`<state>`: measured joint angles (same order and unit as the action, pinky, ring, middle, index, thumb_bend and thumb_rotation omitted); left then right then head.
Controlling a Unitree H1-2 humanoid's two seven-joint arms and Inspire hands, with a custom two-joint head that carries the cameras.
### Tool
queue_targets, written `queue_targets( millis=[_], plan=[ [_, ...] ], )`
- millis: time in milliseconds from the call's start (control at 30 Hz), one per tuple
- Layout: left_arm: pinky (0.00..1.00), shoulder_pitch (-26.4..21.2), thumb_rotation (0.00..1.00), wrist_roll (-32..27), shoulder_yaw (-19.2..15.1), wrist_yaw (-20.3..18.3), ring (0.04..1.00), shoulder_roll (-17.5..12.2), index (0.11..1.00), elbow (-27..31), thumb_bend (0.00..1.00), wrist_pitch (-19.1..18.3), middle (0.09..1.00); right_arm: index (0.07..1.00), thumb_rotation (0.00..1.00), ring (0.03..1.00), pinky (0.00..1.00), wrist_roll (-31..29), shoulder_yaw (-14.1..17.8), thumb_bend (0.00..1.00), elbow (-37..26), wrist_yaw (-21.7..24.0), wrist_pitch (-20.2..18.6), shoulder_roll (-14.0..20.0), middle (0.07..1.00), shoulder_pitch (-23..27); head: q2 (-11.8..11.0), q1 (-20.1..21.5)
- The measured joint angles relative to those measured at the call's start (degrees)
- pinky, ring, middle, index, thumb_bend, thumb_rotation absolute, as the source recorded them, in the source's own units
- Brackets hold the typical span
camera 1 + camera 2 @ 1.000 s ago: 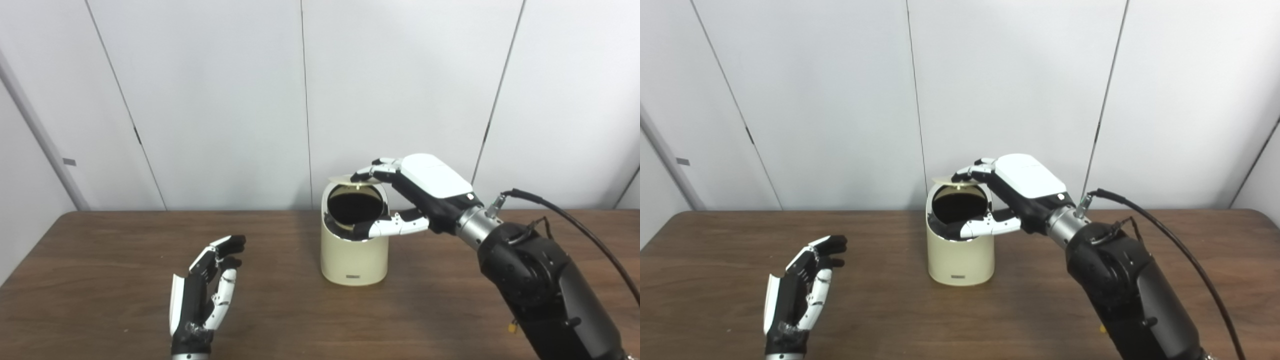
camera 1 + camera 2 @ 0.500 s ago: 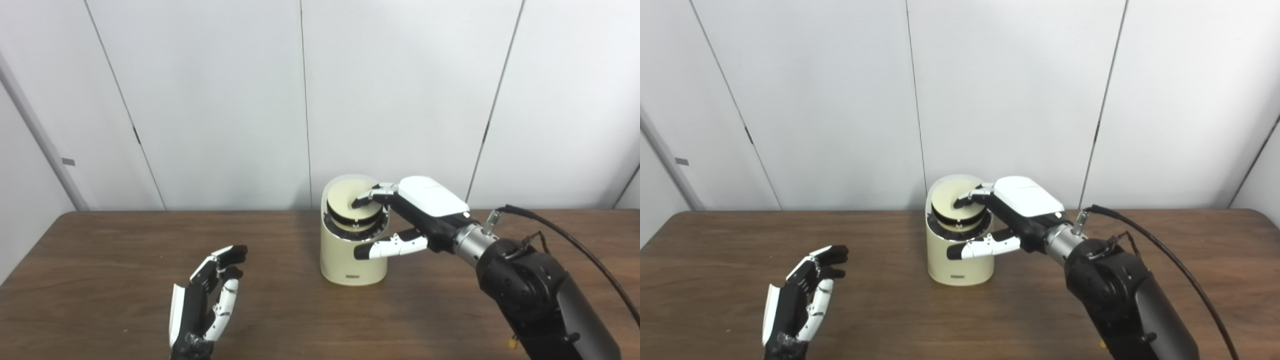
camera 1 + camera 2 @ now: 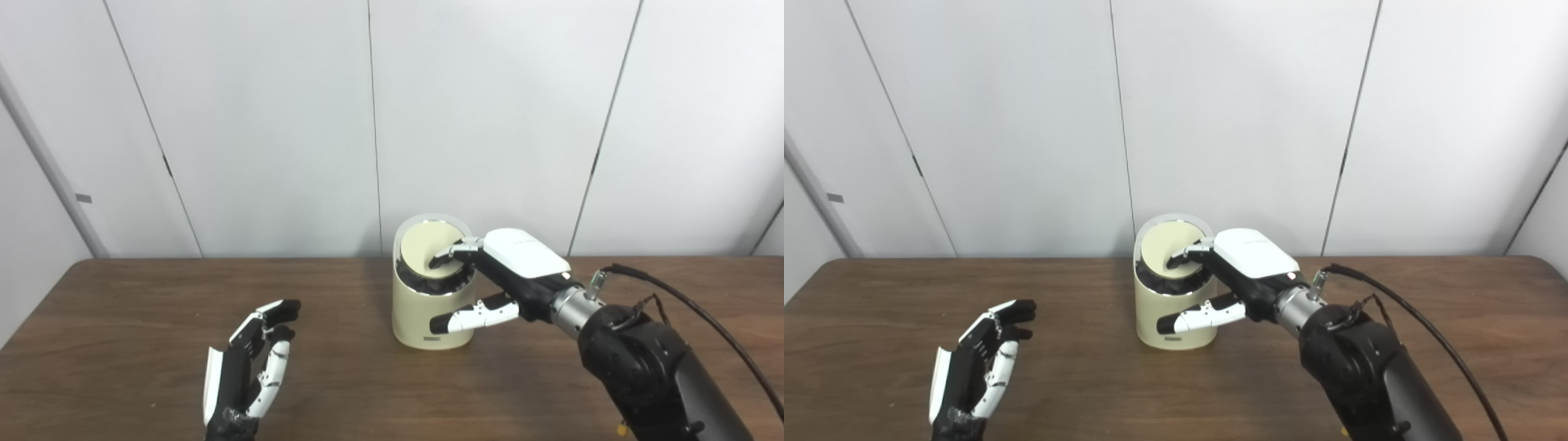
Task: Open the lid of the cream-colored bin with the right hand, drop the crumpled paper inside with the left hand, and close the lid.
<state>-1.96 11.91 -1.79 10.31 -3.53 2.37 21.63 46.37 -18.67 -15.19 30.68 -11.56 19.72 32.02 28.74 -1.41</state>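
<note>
The cream-colored bin (image 3: 429, 321) stands upright at the middle of the brown table (image 3: 122, 294). Its round lid (image 3: 419, 248) lies tilted in the bin's mouth, with a dark gap showing along the near edge. My right hand (image 3: 511, 272) reaches in from the right. Its fingertips (image 3: 442, 260) rest on top of the lid, and its thumb (image 3: 465, 318) stretches across the bin's front wall. My left hand (image 3: 977, 361) hovers well above the table at the front left, open and holding nothing. No crumpled paper is visible in either view.
A white panelled wall (image 3: 275, 122) rises directly behind the table's far edge. A black cable (image 3: 704, 306) runs from my right wrist off to the right. Bare tabletop lies between the left hand and the bin.
The lid has come down from raised above the open mouth to lying in it, and my right hand has lowered with it. The left hand has barely moved.
</note>
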Motion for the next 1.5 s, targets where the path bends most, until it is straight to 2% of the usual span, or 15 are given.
queue_targets(
  millis=[167,600,933,1200,1367,1500],
  plan=[
    [0.63,0.0,0.67,-0.1,-0.1,-0.1,0.727,0.0,0.708,0.0,0.31,-0.4,0.737,0.769,0.91,0.88,0.87,0.5,-0.4,0.88,0.0,0.0,0.2,0.0,0.792,0.0,0.0,0.1],
    [0.63,0.0,0.66,0.1,-0.2,-0.2,0.729,0.0,0.704,0.2,0.28,-0.5,0.734,0.761,0.95,0.875,0.89,3.0,-2.0,0.94,0.0,-0.1,0.6,0.1,0.794,0.0,0.0,-0.1],
    [0.63,0.1,0.64,0.0,-0.3,-0.2,0.729,0.0,0.706,0.2,0.28,-0.5,0.737,0.763,0.95,0.89,0.89,5.7,-2.7,0.92,0.1,0.0,0.2,0.1,0.806,0.0,-0.2,0.1],
    [0.63,0.1,0.65,-0.4,-0.4,-0.9,0.73,0.0,0.708,0.2,0.31,-0.5,0.739,0.768,0.88,0.889,0.89,3.1,-0.6,0.88,0.0,-2.3,0.7,-0.6,0.8,-1.6,-0.4,0.3],
    [0.62,0.1,0.63,-0.3,-0.7,-0.9,0.722,0.0,0.71,0.2,0.29,-0.5,0.734,0.802,0.96,0.928,0.94,2.0,1.0,0.87,-0.2,-2.6,0.6,-1.0,0.818,-1.7,-0.7,0.5],
    [0.62,0.0,0.63,-0.2,-0.7,-1.0,0.719,0.0,0.711,0.0,0.28,-0.5,0.734,0.82,0.99,0.924,0.93,1.7,2.5,0.9,-2.0,-2.5,0.2,-1.0,0.824,-1.5,-0.9,0.6]
  ],
)
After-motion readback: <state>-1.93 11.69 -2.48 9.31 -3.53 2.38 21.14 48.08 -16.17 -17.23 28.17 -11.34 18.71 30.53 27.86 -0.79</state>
